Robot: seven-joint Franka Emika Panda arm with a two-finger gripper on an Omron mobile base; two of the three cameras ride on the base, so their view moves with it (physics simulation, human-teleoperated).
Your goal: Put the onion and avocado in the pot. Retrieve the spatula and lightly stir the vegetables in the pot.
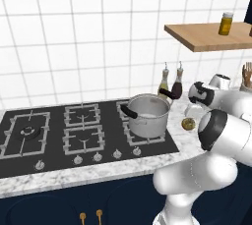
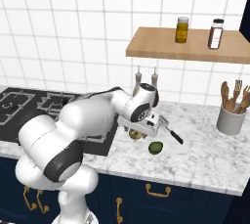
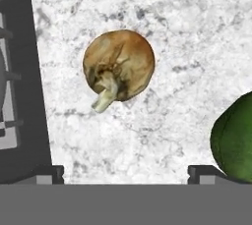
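The onion (image 3: 118, 65), tan-brown with a pale stem, lies on the marble counter straight below my gripper (image 3: 126, 175). The gripper is open, with its fingertips (image 3: 49, 174) spread wider than the onion and nothing between them. The green avocado (image 3: 236, 138) lies close by on the same counter, also seen as avocado (image 2: 156, 147) just right of the onion (image 2: 135, 134). The steel pot (image 1: 147, 116) with black handles stands on the right front burner, left of the onion (image 1: 187, 124). A spatula (image 2: 170, 130) with a black handle lies on the counter beside my hand.
The black stove (image 1: 59, 130) borders the counter on the left, and its edge (image 3: 19, 71) runs near the onion. Two oil bottles (image 1: 170, 82) stand behind the pot. A utensil holder (image 2: 229, 119) sits at the right, under a wooden shelf (image 2: 190, 47) with jars.
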